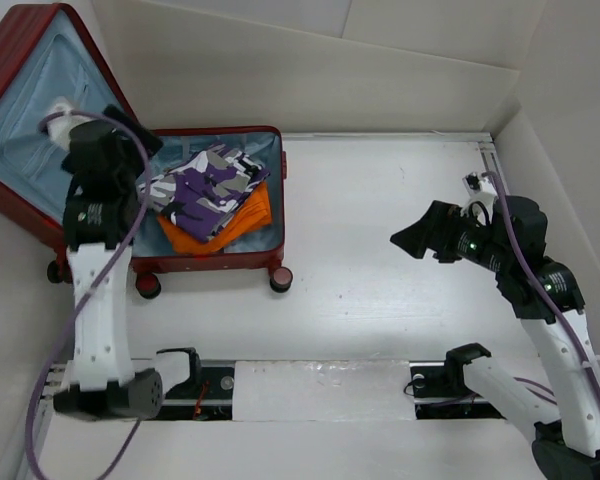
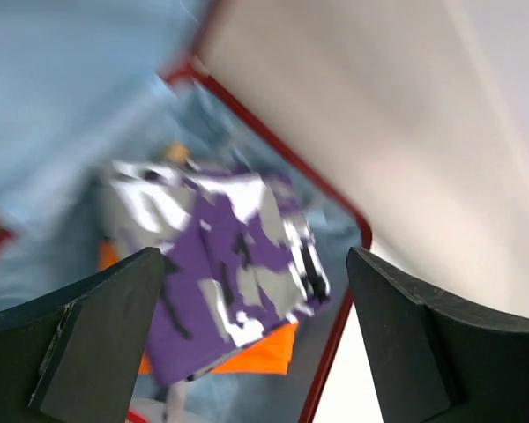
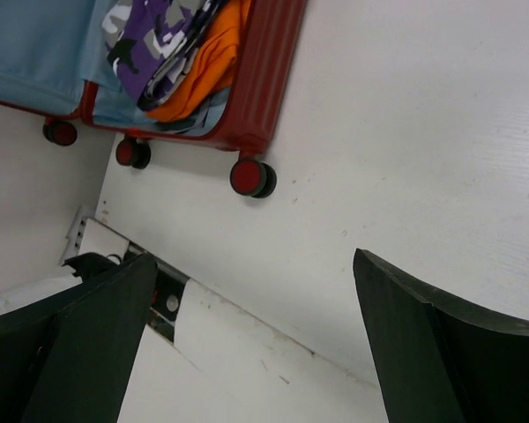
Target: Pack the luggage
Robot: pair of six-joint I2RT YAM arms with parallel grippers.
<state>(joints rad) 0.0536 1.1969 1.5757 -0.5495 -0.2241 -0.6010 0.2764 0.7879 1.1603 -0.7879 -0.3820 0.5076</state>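
Dark-red luggage (image 1: 220, 263) lies open at the far left of the table (image 1: 380, 220).
Left gripper (image 2: 256, 264) hangs over it, jaws wide and empty; purple camouflage garment (image 1: 208, 188) sits on orange cloth (image 1: 257, 208) inside (lid propped up). Right gripper (image 3: 254, 260), wide and empty too, hovers well right.

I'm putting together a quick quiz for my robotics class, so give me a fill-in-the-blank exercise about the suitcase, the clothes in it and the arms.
1. The red suitcase lies ___, with its lid tilted up.
2. Beneath the purple patterned garment lies a plain garment coloured ___.
3. The arm reaching over the suitcase is the ___ one.

Missing words: open; orange; left.
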